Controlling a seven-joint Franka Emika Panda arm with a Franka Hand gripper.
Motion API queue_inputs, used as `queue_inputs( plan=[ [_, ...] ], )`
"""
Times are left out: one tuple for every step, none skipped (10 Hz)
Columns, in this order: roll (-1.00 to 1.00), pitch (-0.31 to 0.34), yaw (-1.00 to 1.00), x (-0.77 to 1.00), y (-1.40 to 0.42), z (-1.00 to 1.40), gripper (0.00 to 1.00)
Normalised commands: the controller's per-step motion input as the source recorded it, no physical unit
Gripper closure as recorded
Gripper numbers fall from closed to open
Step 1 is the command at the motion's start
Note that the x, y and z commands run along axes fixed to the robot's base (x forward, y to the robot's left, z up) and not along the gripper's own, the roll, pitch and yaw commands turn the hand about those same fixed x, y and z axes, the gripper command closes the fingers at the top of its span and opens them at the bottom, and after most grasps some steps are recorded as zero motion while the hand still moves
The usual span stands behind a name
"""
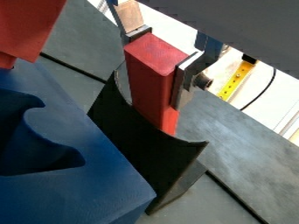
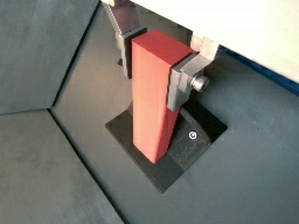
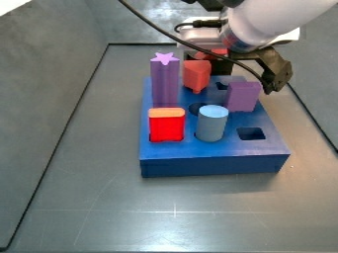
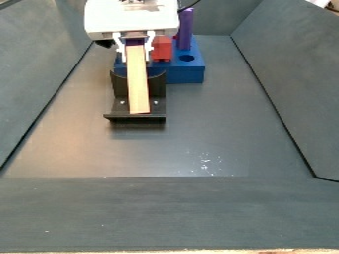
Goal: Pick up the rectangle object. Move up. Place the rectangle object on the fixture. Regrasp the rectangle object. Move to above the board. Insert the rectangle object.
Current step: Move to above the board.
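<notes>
The rectangle object [image 1: 149, 83] is a long red block, leaning back between my gripper's [image 1: 158, 61] silver fingers, which press on its two sides near the top. It also shows in the wrist view [image 2: 155, 96] over the dark fixture [image 2: 187, 140]; its lower end reaches the base plate, but I cannot tell if it touches. In a side view my gripper [image 4: 137, 48] holds the block [image 4: 138, 87], pale tan from there, over the fixture [image 4: 137, 117]. The blue board [image 3: 211, 153] lies beside it, with the gripper [image 3: 211, 61] behind.
The board carries a purple star [image 3: 164, 79], a red cube [image 3: 165, 126], a light-blue cylinder [image 3: 212, 124] and a purple piece [image 3: 243, 96]. A square hole [image 3: 252, 131] is open near its corner. Grey sloped walls [image 4: 279, 69] ring the floor.
</notes>
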Motion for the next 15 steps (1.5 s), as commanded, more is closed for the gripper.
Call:
queue_inputs(
  plan=[
    [-0.33, 0.153, 0.21, -0.25, 0.03, 1.0, 1.0],
    [-0.34, 0.147, 0.2, -0.25, 0.03, 1.0, 1.0],
    [-0.28, 0.05, 0.19, -0.24, 0.03, 1.0, 1.0],
    [-0.21, -0.014, 0.18, -0.22, 0.03, 1.0, 1.0],
    [-0.13, -0.068, 0.14, -0.21, 0.03, 1.0, 1.0],
    [-0.1, -0.079, 0.11, -0.21, 0.03, 1.0, 1.0],
    [-0.07, -0.084, 0.06, -0.19, 0.02, 1.0, 1.0],
    [-0.05, -0.072, 0.02, -0.19, 0.02, 1.0, 1.0],
    [-0.05, -0.058, -0.01, -0.18, 0.02, 1.0, 1.0],
    [-0.05, -0.03, -0.03, -0.16, 0.02, 1.0, 1.0],
    [-0.05, -0.007, -0.04, -0.15, 0.02, 1.0, 1.0],
    [-0.05, 0.019, -0.04, -0.14, 0.01, 1.0, 1.0],
    [-0.05, 0.052, -0.04, -0.11, 0.0, 0.92, 1.0],
    [-0.05, 0.067, -0.02, -0.08, 0.0, 0.75, 1.0],
    [-0.05, 0.074, -0.02, -0.07, 0.0, 0.64, 1.0]
  ],
)
